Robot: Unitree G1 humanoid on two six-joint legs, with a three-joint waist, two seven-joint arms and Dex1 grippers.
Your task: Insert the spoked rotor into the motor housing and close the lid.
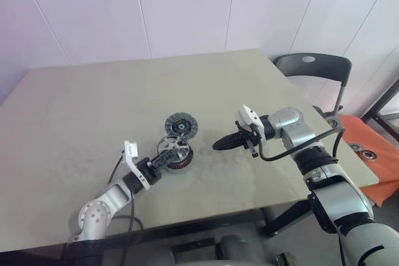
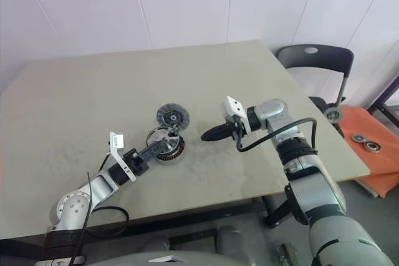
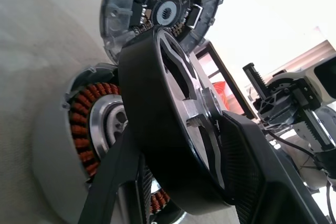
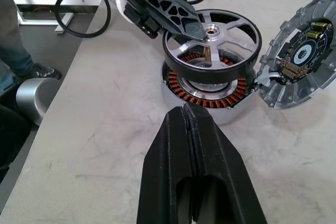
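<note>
Gripping the spoked rotor (image 4: 212, 38), the left gripper (image 1: 163, 160) is reaching in from the near left edge of the table (image 1: 75, 110), its two black fingers (image 4: 173, 11) clamping one across the spoked face near the hub and one under the rim. Rotor is hanging tilted just above the motor housing (image 4: 207, 95), overlapping its top; whether the rim is touching the housing is not clear. Housing is sitting flat on the table, copper windings and silver centre hub showing under the rotor. Right gripper (image 1: 219, 144) is hovering just beside the housing on the right, above the tabletop, pointing left toward it, fingers pressed fully together and holding nothing. Lid (image 1: 181, 125) is lying on the table just behind the housing, at its far rim, inner face up with dark circuit parts showing around the central hole; wrist views are showing it close against the housing, contact uncertain. Farther back, a black chair (image 1: 312, 70) is standing past the table's far right corner, next to something orange (image 1: 374, 147).
</note>
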